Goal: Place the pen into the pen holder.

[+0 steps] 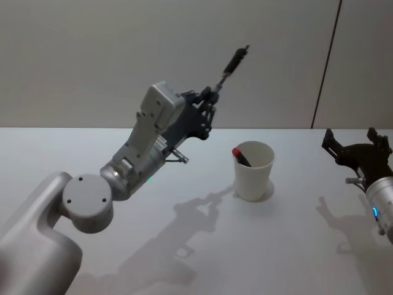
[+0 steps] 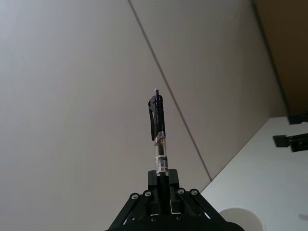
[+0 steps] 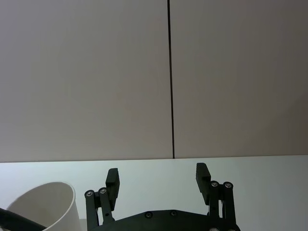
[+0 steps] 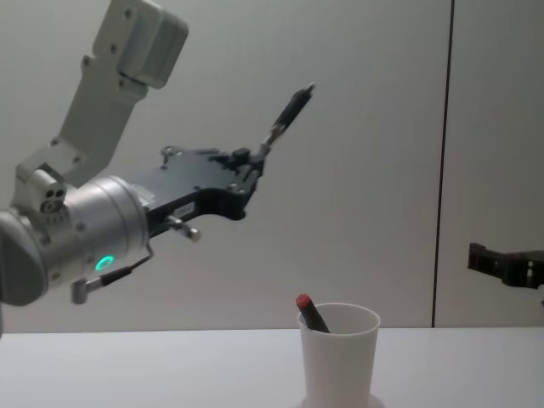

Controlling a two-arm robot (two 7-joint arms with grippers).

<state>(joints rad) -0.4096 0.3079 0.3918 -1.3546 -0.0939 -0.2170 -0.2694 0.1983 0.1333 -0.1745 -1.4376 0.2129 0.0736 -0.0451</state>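
While the left gripper (image 1: 211,96) clenches the pen (image 1: 234,62), clip end slanting up, the paper-cup pen holder (image 1: 252,179) stands below-right; the right gripper (image 1: 350,139) idles, fingers spread.

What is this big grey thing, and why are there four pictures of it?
It is a robot with two arms. At the tip of each arm sits an end effector, a pincer that works like a hand. One picture comes from a camera on the robot's head, looking down. One comes from its chest, looking across the table. The other two come from its wrists, looking out past each pincer. On the white table stands a white paper cup, the pen holder, with a red-topped pen leaning inside it. The left end effector is up in the air, above and to the left of the cup. It pinches a dark pen by its lower end, so the pen points upward. The right end effector hangs open off to the right, holding nothing.
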